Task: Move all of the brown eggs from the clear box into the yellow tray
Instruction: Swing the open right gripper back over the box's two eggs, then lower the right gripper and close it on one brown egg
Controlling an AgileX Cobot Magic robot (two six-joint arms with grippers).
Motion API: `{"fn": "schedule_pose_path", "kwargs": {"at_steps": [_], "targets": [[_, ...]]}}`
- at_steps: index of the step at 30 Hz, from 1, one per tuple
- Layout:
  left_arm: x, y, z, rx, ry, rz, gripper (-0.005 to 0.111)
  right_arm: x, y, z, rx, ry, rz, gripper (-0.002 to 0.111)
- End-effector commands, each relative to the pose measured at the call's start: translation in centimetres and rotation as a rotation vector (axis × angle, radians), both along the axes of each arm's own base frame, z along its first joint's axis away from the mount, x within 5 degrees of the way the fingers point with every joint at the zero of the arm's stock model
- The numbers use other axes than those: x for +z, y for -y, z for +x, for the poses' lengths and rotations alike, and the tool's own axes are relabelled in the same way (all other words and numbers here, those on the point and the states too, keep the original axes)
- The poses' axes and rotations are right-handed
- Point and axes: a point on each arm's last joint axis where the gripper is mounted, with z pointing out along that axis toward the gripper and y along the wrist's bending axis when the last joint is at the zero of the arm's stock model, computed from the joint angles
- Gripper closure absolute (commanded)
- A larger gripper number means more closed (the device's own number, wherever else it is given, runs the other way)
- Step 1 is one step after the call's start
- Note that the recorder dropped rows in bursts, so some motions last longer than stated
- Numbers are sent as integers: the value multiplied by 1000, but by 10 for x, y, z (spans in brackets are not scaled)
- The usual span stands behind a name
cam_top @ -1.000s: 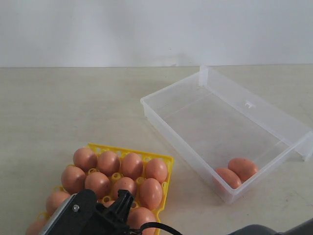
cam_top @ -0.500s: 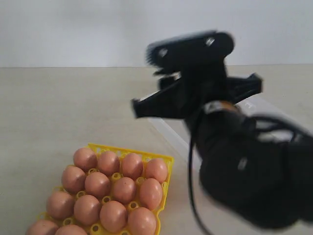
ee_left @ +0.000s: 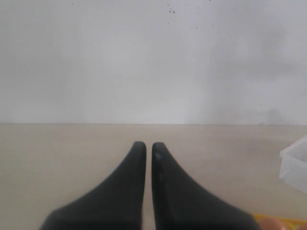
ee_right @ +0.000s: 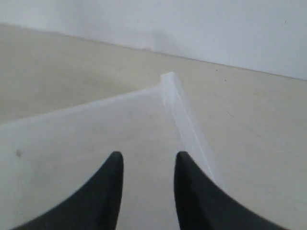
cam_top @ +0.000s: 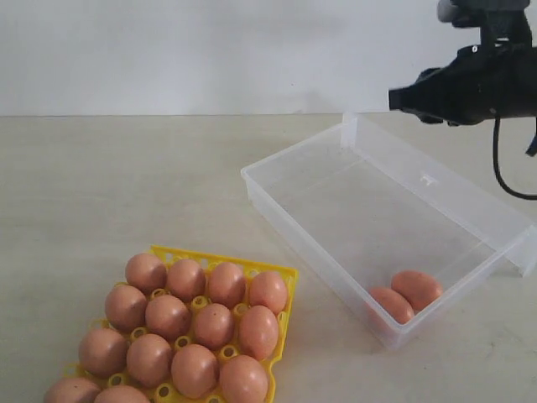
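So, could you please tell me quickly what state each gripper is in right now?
Left gripper: closed, holding nothing.
Right gripper: open, nothing between its fingers.

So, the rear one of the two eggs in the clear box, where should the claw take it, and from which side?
Probably from straight above: the clear box walls stand close, so only the open top is free. Grip the rear egg around its middle, closing the right claw on the sides that the front egg, which touches it, leaves free.
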Motion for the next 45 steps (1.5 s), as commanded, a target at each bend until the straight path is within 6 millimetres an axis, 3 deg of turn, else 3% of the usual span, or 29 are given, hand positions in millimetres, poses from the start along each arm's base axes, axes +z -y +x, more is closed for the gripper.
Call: {"fn": "schedule_pose_path", "kwargs": {"at_steps": [1,5,9,11,13,16,19,20,22,24,26,28,30,33,35,38,45], "targets": [[2,0,0,2,10,-10,103,-9,39,-4,-378,-12,-154,79],[2,0,0,2,10,-10,103,12,78,-12,-822,116,-326,79],[2,0,0,2,10,-10,103,52,105,-29,-1266,598,-196,79],[2,0,0,2,10,-10,103,67,108,-29,-1258,851,-62,79],[2,0,0,2,10,-10,103,89,110,-26,-1106,1048,38,79],[2,0,0,2,10,-10,103,127,96,-25,-925,1179,56,79],[2,0,0,2,10,-10,103,151,59,-12,-495,974,25,79],[2,0,0,2,10,-10,103,155,44,-10,-319,861,2,79],[2,0,0,2,10,-10,103,151,18,-10,-124,606,-63,84],[2,0,0,2,10,-10,103,137,3,-16,-164,374,-224,95],[2,0,0,2,10,-10,103,119,6,-28,-391,146,-398,107],[2,0,0,2,10,-10,103,98,8,-45,-510,-142,-460,108],[1,0,0,1,8,-10,103,73,-4,-61,-408,-436,-459,108],[2,0,0,1,10,-10,103,40,-30,-84,-4,-766,-398,108],[2,0,0,1,10,-10,103,33,-45,-96,224,-849,-328,108],[2,0,0,1,10,-10,103,35,-58,-100,384,-841,-243,108],[2,0,0,1,10,-10,103,42,-60,-72,338,-525,-260,108]]}}
